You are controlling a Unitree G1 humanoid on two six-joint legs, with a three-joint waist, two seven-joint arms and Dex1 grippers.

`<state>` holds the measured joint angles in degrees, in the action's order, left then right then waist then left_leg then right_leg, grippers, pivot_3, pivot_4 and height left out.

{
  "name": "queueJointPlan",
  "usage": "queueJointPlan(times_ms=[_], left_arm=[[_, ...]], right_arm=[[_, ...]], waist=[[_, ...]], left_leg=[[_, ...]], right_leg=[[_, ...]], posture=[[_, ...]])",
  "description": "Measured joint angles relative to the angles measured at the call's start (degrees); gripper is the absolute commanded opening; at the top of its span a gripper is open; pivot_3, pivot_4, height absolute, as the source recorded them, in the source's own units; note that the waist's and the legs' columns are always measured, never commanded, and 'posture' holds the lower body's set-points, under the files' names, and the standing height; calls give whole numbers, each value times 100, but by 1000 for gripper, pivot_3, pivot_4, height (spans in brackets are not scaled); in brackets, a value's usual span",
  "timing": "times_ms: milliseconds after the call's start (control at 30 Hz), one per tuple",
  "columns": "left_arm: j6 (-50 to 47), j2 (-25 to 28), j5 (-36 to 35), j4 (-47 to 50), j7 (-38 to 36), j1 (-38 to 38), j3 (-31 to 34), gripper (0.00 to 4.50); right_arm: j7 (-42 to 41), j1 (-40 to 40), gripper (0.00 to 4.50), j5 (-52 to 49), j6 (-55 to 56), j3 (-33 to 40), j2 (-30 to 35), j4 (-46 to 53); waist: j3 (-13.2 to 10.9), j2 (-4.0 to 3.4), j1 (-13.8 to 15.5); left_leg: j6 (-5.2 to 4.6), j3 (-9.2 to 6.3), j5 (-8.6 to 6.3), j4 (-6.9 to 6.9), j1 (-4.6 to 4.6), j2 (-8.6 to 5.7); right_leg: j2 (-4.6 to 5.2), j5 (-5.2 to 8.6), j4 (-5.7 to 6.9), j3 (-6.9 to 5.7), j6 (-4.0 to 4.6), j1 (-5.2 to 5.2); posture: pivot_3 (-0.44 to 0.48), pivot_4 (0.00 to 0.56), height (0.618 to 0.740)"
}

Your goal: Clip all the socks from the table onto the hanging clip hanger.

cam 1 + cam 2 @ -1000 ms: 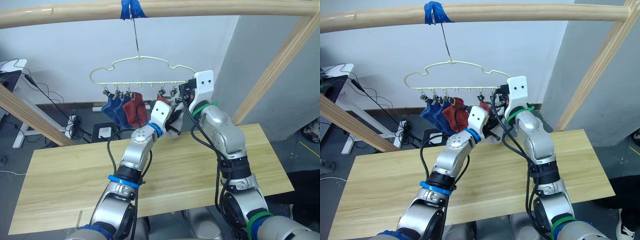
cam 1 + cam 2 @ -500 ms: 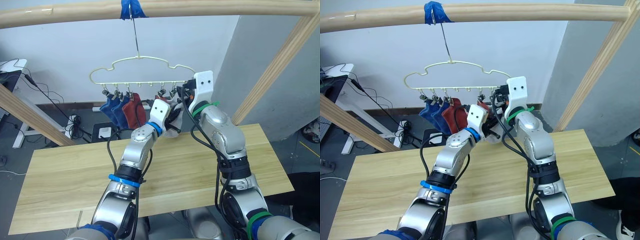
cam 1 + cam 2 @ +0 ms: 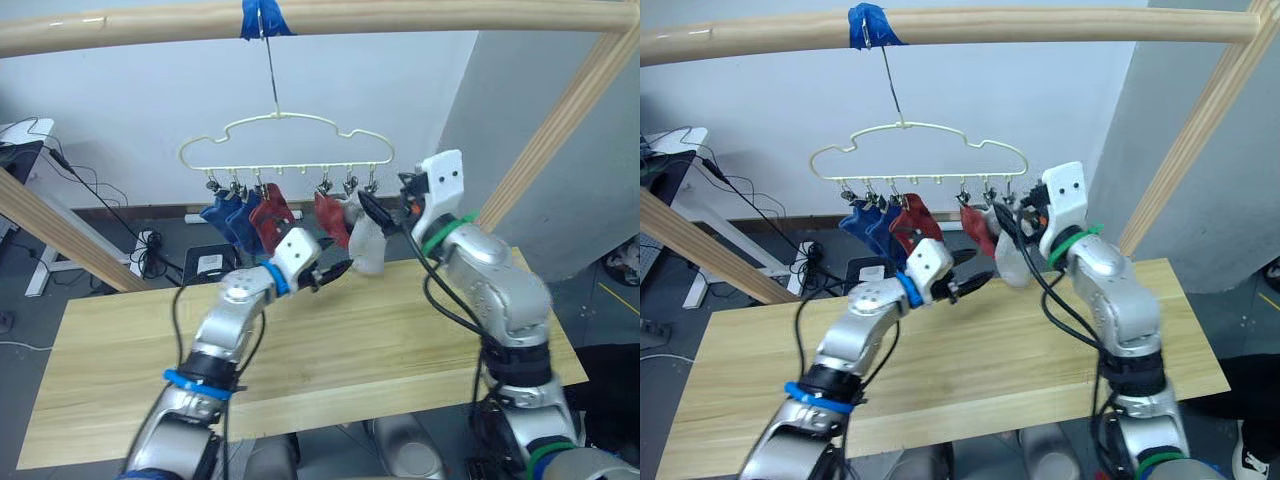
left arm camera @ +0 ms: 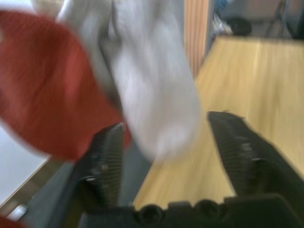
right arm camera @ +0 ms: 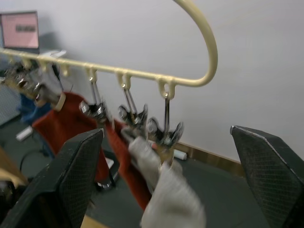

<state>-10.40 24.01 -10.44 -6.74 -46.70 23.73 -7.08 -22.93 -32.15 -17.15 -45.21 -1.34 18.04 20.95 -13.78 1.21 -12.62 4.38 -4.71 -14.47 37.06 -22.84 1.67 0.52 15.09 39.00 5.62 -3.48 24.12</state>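
Observation:
The pale-yellow clip hanger (image 3: 285, 140) hangs by its hook from the top pole. Clipped along it are two blue socks (image 3: 225, 215), two rust red socks (image 3: 268, 213) and light grey socks (image 3: 366, 238) at its right end. My left gripper (image 3: 338, 270) is open just below and left of the grey socks, above the table (image 3: 400, 330); in the left wrist view the grey sock (image 4: 156, 95) hangs apart from its fingers (image 4: 107, 156). My right gripper (image 3: 383, 212) is open beside the right-end clips (image 5: 164, 135), holding nothing.
A thick wooden pole frame (image 3: 400, 15) spans the top, with slanted poles at the left (image 3: 60, 235) and right (image 3: 560, 120). Blue tape (image 3: 264, 18) holds the hanger's hook. Cables and a power strip (image 3: 150, 245) lie on the floor behind the table.
Both grippers opened and drew back from the hanger's right end. The left arm moved left, the right arm moved right. The grey sock stays hanging from its clip.

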Motion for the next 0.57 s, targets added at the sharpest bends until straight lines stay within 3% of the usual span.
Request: queueJointPlan(times_ms=[33,67,267,400,567], left_arm=[[-139,229,-176,242,-161,-123,150,4441],[-238,407,-306,409,-272,-204,271,4476],[-996,1687,-1053,1182,-685,-834,1434,4476],[-1545,2618,-1015,1208,-572,-1381,2140,4476],[-1582,2885,-994,1127,-642,-1587,2535,4476]], right_arm=[[-326,32,4500,-108,-29,-10,355,103],[-556,47,4500,-178,-23,-6,592,156],[-1826,134,4500,-349,352,-84,1808,277],[-2375,232,4500,-438,752,35,2288,162],[-2704,270,4500,-444,1052,171,2556,-66]], waist=[[0,0,1],[0,0,4],[0,1,2],[1,2,63],[2,4,192]], left_leg=[[0,0,0,0,0,0],[0,-1,0,-1,1,0],[-1,2,-1,-2,4,4],[-1,3,-1,-1,2,3],[-1,2,-1,0,1,2]], right_leg=[[0,0,0,0,0,0],[0,0,-1,-1,0,0],[-2,5,-1,1,-7,1],[-1,7,-4,0,-10,1],[1,3,-4,-3,-3,2]], posture=[[-210,183,730],[-206,181,730],[-166,168,730],[-154,164,730],[-145,155,730]])
